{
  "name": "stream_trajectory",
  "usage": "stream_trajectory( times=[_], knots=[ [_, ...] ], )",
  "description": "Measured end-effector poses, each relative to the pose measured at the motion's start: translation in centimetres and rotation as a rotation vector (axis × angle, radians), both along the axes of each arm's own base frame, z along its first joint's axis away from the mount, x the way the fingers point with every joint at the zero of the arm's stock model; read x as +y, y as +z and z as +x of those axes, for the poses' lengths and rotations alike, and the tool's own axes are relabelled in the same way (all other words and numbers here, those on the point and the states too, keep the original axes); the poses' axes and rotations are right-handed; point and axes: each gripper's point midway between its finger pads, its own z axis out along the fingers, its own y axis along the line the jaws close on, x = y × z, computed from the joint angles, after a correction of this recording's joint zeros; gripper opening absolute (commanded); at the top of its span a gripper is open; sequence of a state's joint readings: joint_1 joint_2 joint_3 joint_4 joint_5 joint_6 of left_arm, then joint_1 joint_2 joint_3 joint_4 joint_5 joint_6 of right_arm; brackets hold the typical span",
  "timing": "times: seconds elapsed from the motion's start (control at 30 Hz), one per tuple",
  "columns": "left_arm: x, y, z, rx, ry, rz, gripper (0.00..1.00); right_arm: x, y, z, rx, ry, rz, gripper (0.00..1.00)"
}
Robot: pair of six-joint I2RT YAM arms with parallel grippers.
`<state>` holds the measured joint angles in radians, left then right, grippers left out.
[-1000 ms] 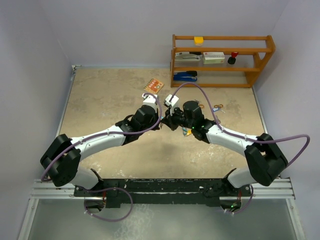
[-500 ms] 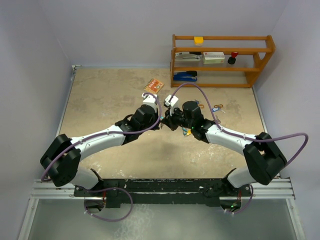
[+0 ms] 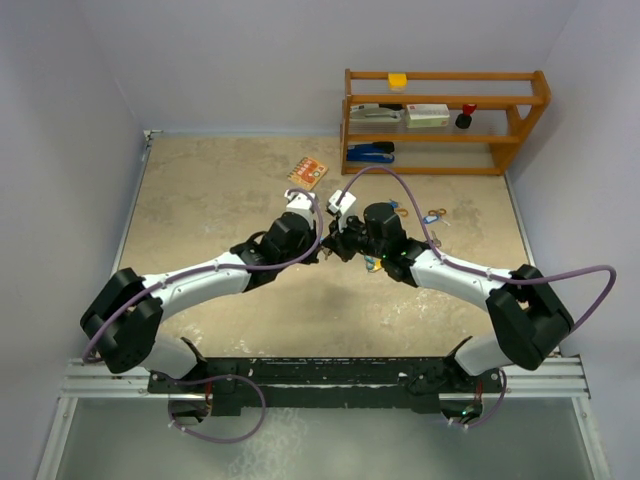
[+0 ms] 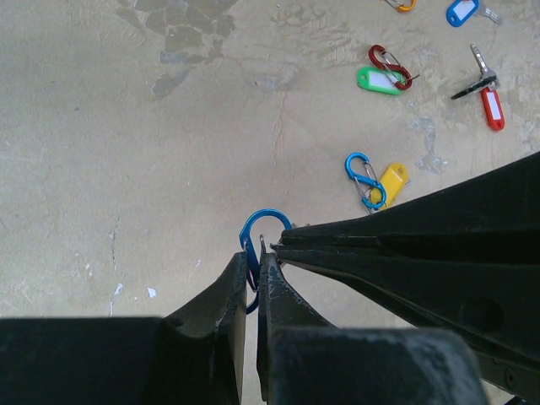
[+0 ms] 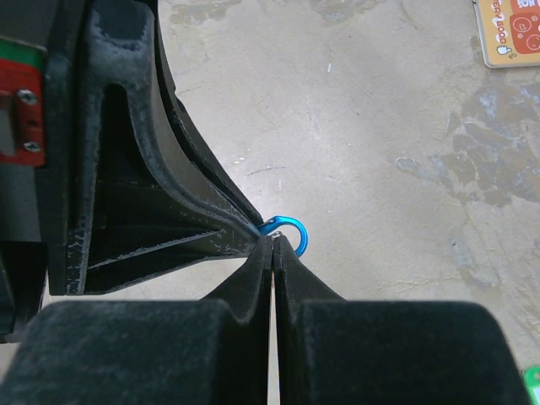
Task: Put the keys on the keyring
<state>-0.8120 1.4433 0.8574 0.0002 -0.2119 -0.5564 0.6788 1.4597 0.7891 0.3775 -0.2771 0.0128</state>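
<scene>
The keyring, a blue clip [image 4: 268, 221] [image 5: 295, 232], hangs above the table with my left gripper [image 4: 253, 257] [image 3: 324, 247] shut on its lower half. My right gripper [image 5: 272, 240] [image 3: 336, 246] is shut, and its tips press against the clip's upper loop beside a thin silver wire. Whether that wire is pinched I cannot tell. On the table lie keys: a green tag [image 4: 377, 81] by a red clip [image 4: 388, 61], a red tag [image 4: 491, 105], a yellow tag [image 4: 392, 179] by another blue clip [image 4: 363, 175], and a blue tag [image 4: 462, 11].
A wooden shelf [image 3: 445, 120] with a blue stapler and small boxes stands at the back right. An orange card [image 3: 307, 172] [image 5: 509, 32] lies just beyond the grippers. Grey walls close the table on the left, back and right.
Both grippers, still tip to tip, have barely moved. Both have stayed shut.
</scene>
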Motion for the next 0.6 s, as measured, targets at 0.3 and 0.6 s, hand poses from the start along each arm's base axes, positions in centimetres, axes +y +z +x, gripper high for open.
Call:
stream_trajectory(
  times=[0.3, 0.6],
  knots=[
    [0.43, -0.09, -0.58, 0.004, -0.006, -0.002, 0.0, -0.02, 0.07, 0.14, -0.01, -0.004, -0.003, 0.0],
    [0.54, 0.15, -0.59, -0.001, -0.003, -0.004, 0.0, 0.11, 0.34, 0.25, -0.019, -0.003, 0.006, 0.0]
  ],
)
